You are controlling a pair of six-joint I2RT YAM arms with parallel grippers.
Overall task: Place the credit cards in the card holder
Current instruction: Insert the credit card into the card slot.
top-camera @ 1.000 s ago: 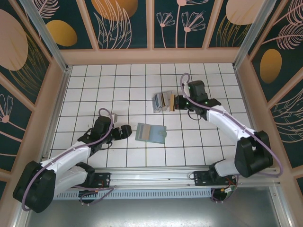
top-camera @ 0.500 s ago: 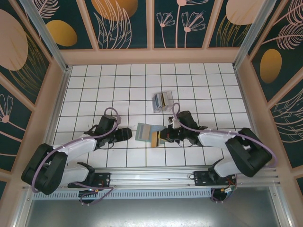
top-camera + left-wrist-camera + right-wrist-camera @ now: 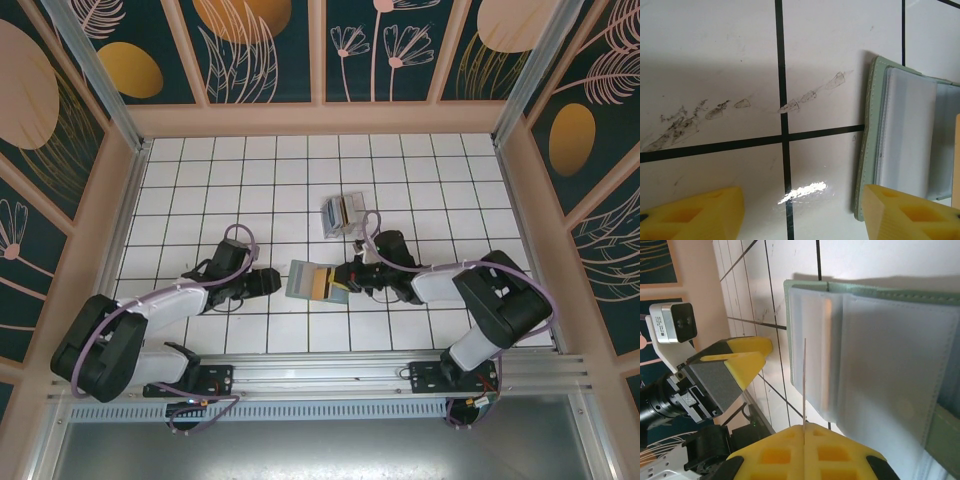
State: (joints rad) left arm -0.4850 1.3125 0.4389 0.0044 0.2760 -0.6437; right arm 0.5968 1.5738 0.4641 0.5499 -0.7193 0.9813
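Right gripper (image 3: 804,435): the jaws are closed flat together on a tan card (image 3: 325,283). The right wrist view shows this card edge-on, as a thin line rising from between the yellow fingers (image 3: 770,455). In the overhead view the gripper sits at the right-hand side of the card holder (image 3: 301,279), and the card lies over the holder's right portion.

Card holder: it lies open and flat on the white tiled table (image 3: 200,180), between the two grippers. The right wrist view shows a grey-green stitched border and pale translucent pockets. The tan card slants low over the pocket area. Whether its far edge has entered a pocket or only meets the surface cannot be determined.

Left gripper (image 3: 268,281): it is at the card holder's left side, just beside its edge. The left wrist view shows the jaws standing well apart, with bare tile between them and nothing held. One yellow fingertip (image 3: 905,215) overlaps the near corner of the card holder, but contact cannot be confirmed. The other fingertip is over tile, clear of the holder. Dark scuff marks (image 3: 685,120) cross the tile on the side of the card holder facing this gripper.

Clear plastic box (image 3: 330,215): it stands on the table beyond the card holder, toward the far wall and a little to its right, apart from it. It holds more cards (image 3: 347,209) set on edge, with blue and tan visible. A count cannot be made at this size.
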